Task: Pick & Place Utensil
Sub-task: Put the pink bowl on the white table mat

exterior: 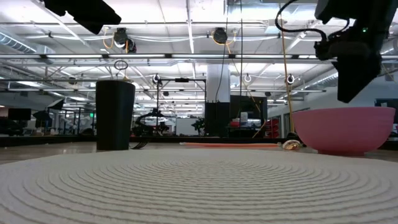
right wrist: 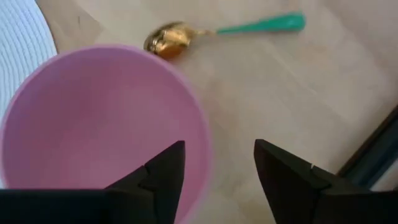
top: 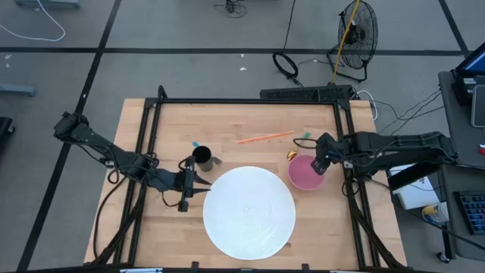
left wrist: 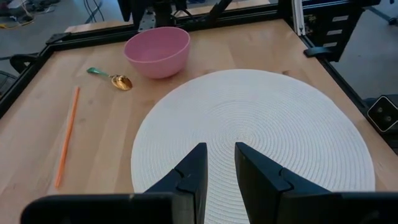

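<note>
The spoon (right wrist: 168, 40), with a gold bowl and a green handle, lies flat on the wooden table just beyond the pink bowl (right wrist: 93, 124); it also shows in the high view (top: 298, 148) and left wrist view (left wrist: 115, 79). My right gripper (right wrist: 217, 165) is open and hovers just above the pink bowl's rim (exterior: 344, 129), one finger over the inside and one over the outside. My left gripper (left wrist: 219, 163) is open by a narrow gap, well above the left edge of the round white placemat (top: 248, 211), touching nothing.
A black cup (top: 201, 158) stands upright near the placemat's far left, with a teal-tipped utensil lying behind it. A thin orange stick (top: 265, 137) lies on the table beyond the placemat. A black frame (top: 242, 101) rims the table. Bare wood shows around the spoon.
</note>
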Controlling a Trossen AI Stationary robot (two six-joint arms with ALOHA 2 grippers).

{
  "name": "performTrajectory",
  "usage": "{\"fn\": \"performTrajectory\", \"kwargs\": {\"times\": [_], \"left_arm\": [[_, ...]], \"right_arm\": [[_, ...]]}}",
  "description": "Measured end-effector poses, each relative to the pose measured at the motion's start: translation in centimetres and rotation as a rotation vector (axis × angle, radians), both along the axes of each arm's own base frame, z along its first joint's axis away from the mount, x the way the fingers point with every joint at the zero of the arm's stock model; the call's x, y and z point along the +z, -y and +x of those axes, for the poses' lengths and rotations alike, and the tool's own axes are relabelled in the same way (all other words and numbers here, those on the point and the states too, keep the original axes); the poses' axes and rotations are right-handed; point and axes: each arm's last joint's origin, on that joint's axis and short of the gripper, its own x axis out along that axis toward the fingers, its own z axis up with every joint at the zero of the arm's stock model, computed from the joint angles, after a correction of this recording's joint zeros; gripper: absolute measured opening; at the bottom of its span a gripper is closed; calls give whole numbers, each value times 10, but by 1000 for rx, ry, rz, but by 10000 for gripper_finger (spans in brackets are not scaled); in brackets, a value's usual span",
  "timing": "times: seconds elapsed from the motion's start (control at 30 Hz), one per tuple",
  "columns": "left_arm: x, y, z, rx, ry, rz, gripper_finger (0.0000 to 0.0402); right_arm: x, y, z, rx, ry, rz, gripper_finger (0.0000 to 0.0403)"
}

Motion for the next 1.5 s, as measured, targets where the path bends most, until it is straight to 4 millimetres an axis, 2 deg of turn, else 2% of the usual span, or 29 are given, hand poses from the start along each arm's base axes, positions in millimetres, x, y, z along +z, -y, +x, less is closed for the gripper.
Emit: {"fn": "performTrajectory", "kwargs": {"times": [0.2,0.4,1.0,1.17,1.37,1.5], "left_arm": [[0,0,0,-1,-1,0,88],[0,0,0,-3,-1,3,88],[0,0,0,-8,1,22,88],[0,0,0,-9,1,24,88],[0,0,0,-9,1,24,88],[0,0,0,-9,1,26,88]], "right_arm": [[-15,-1,-4,-75,-32,25,194],[-26,-3,-3,-50,-20,106,181],[-33,-3,0,-69,-57,132,122],[-36,-4,3,-37,-85,147,87],[-36,-4,3,-17,-92,140,17],[-36,-4,3,-8,-92,141,10]]}}
